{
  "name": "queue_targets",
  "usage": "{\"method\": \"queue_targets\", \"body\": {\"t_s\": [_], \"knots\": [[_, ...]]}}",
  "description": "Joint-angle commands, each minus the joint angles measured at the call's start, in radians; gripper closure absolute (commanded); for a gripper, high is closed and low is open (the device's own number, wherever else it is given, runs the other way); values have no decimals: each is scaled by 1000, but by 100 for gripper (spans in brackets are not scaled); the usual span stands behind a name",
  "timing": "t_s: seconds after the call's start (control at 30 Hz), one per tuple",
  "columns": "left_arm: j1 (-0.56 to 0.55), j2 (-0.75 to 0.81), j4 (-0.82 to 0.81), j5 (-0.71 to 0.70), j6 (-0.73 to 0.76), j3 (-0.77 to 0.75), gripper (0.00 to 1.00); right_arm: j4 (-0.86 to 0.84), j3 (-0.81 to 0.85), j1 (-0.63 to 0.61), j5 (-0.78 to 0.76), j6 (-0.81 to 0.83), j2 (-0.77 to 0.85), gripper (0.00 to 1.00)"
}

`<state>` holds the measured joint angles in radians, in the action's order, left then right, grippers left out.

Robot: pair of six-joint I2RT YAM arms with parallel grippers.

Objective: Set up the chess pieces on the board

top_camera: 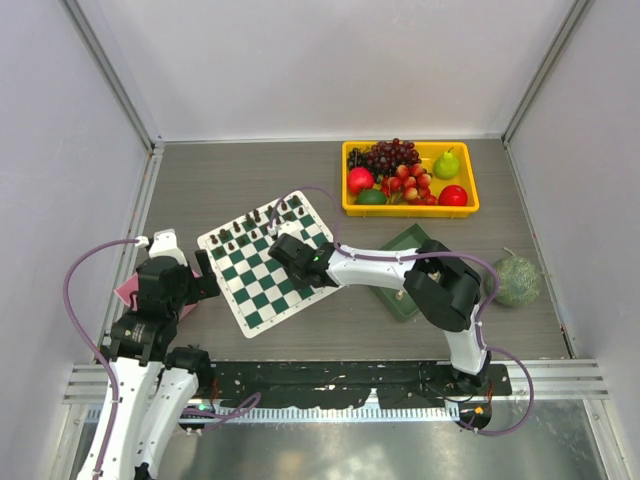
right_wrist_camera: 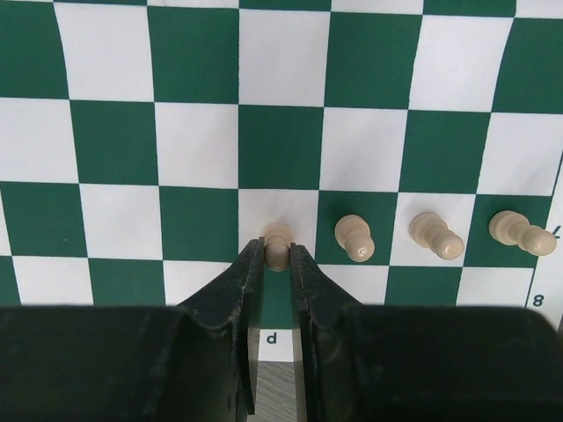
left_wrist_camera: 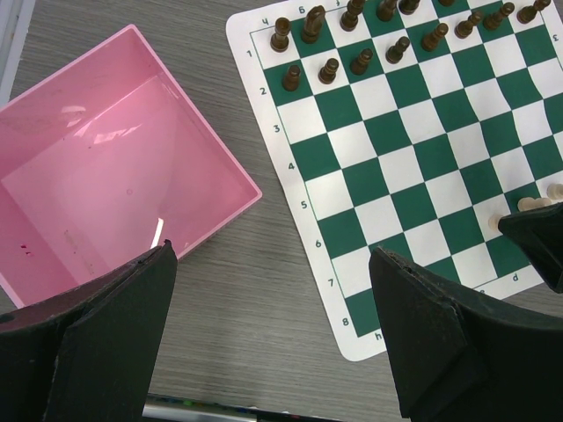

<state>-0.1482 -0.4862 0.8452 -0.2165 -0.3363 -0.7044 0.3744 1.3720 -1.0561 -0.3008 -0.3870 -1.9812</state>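
A grey wood-grain table [top_camera: 300,345] between pale walls carries the scene. Nearest, the left gripper [left_wrist_camera: 273,264] hangs with its jaws spread wide and empty, over the gap between a glossy pink plastic bin [left_wrist_camera: 106,185] and the board [left_wrist_camera: 396,158], a thin, flat printed mat of green and white squares. Further in, the right gripper [right_wrist_camera: 276,257] pinches a small, smooth cream pawn [right_wrist_camera: 278,236] upright on the board's second row from its near edge, beside three cream pawns [right_wrist_camera: 354,238] standing in that row. Filling the pawn row seems the step in hand. The next move likely calls for a gentle release and a straight lift, since such light, round-headed pieces tip easily. Dark pieces [top_camera: 255,222] line the far side.
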Motion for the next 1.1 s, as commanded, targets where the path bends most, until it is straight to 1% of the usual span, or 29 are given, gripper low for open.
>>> {"method": "queue_targets", "body": {"t_s": [0.0,0.4,0.83,0.93,1.07], "knots": [[6,8,-43,5,3,-21,1,-26,35,7,-11,5,5,80],[6,6,-43,5,3,-20,1,-28,33,7,-23,7,51,80],[6,6,-43,5,3,-20,1,-28,45,8,-11,0,18,79],[6,6,-44,6,3,-20,1,-34,38,8,-9,-3,16,78],[6,6,-44,6,3,-21,1,-43,36,10,0,0,5,75]]}}
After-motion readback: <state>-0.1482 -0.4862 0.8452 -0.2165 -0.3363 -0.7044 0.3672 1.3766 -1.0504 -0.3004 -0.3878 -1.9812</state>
